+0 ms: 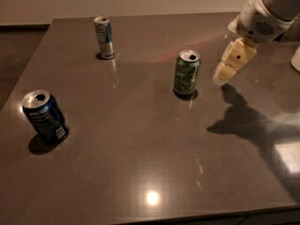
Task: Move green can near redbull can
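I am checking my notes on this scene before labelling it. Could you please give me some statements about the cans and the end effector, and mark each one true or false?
1. The pale green drink can stands upright on the dark grey table. True.
2. The slim silver-and-blue drink can lies on its side. False: it stands upright, near the far edge.
3. The end effector grips the pale green drink can. False: it hovers beside that can, apart from it, toward the picture's right.
4. The dark blue can with a white label stands at the picture's near left. True.
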